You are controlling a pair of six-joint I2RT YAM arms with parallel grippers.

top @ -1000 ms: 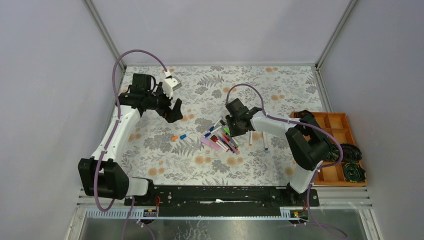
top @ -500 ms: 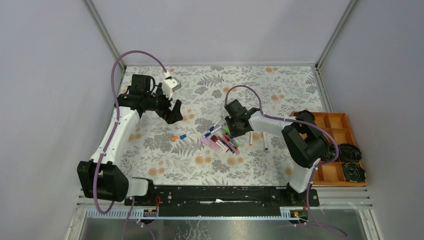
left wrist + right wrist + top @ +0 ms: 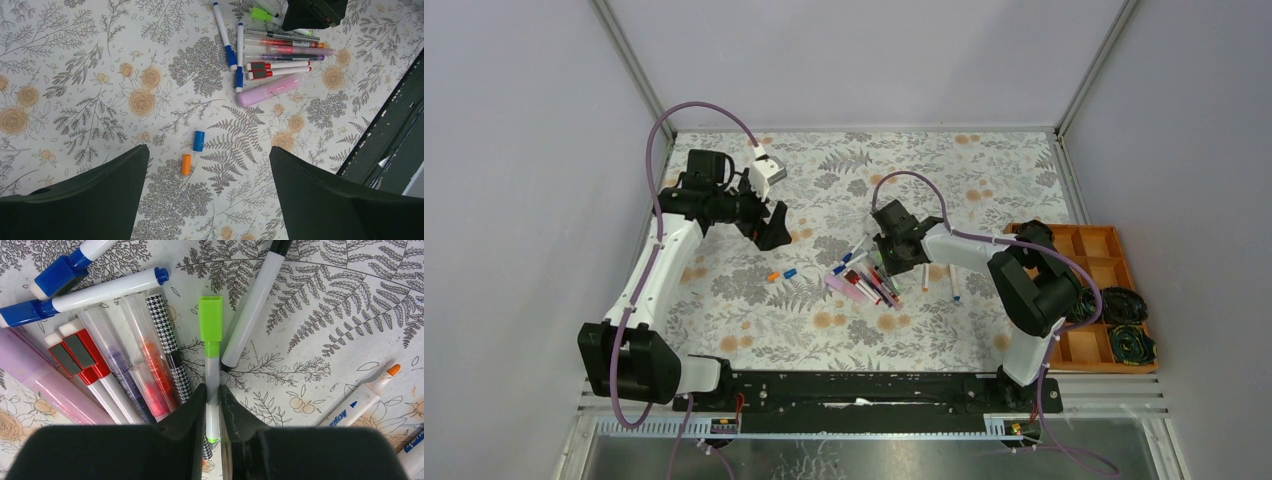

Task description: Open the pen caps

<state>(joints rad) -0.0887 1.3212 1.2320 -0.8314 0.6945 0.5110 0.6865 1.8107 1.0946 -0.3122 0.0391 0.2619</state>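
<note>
Floral-print table cover (image 3: pixel 944 175) carried a loose heap of pens (image 3: pixel 280 65) near its centre. Left gripper (image 3: pixel 208 155) hung above the cover, jaws spread wide and holding nothing; right gripper (image 3: pixel 212 395) sat low at the heap's edge, jaws pinched on the white barrel of the green-capped marker (image 3: pixel 212 372), its green cap (image 3: pixel 210 317) on and pointing away from the fingers. Loose blue cap (image 3: pixel 199 141) and orange cap (image 3: pixel 186 164) lay close together on the cover, apart from the heap
</note>
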